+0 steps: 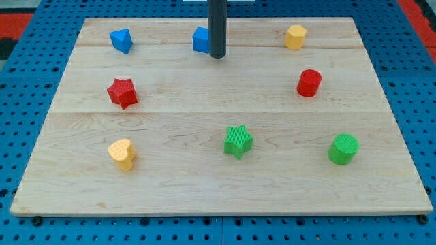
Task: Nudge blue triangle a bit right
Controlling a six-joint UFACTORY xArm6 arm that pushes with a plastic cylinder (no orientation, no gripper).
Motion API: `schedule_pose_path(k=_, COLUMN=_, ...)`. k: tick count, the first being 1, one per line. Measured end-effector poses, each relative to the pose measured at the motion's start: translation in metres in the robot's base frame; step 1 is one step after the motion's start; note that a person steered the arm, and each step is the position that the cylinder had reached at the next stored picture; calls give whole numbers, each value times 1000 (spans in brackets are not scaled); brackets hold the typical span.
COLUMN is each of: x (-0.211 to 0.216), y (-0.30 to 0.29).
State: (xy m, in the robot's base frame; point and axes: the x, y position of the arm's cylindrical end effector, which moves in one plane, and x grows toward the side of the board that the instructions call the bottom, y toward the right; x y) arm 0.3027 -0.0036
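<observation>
The blue triangle (120, 40) lies near the board's top left corner. My rod comes down from the view's top centre, and my tip (216, 56) rests on the board well to the right of the triangle. The tip stands against the right side of a blue cube (199, 40), which the rod partly hides. The blue cube lies between the tip and the triangle.
A yellow hexagon (296, 37) lies at the top right and a red cylinder (308, 83) below it. A red star (122, 93) and a yellow heart (122, 154) lie on the left. A green star (238, 141) and a green cylinder (343, 149) lie near the bottom. The wooden board (218, 184) sits on blue pegboard.
</observation>
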Motion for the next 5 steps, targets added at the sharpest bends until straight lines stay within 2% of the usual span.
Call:
schedule_pose_path(k=1, x=18, y=-28)
schedule_pose_path(k=2, x=20, y=-97)
schedule_pose_path(k=3, x=2, y=-196)
schedule_pose_path(k=4, x=-12, y=-230)
schedule_pose_path(k=5, x=-27, y=-202)
